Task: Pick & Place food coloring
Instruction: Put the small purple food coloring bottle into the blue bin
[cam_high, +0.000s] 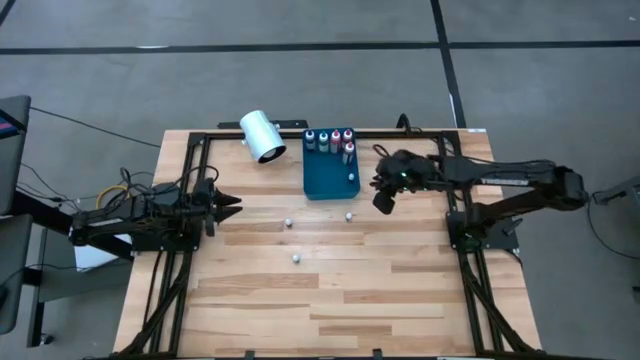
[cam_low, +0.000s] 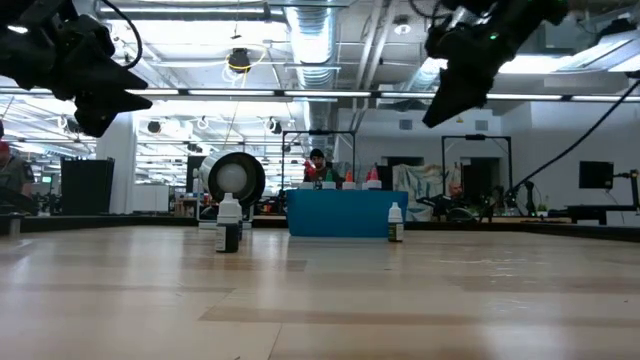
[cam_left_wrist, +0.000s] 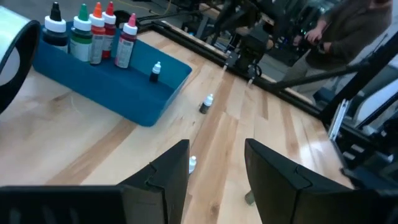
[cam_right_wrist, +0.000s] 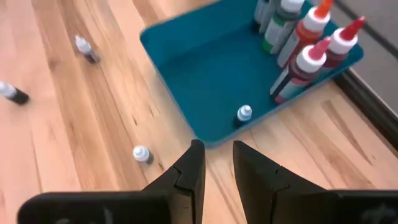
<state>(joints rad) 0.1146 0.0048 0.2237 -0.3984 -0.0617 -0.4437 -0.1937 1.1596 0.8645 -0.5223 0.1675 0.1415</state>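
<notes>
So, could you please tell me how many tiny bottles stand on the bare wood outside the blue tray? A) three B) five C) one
A: the high view shows three tiny bottles on the wood, all outside the blue tray.

We see a worktop (cam_high: 330, 290) of pale wooden planks, smooth with a light sheen. The blue tray (cam_right_wrist: 205, 68) looks like smooth matt plastic. The small bottles (cam_right_wrist: 305, 43) seem glossy plastic. A black metal frame (cam_high: 470, 270) edges the worktop.
</notes>
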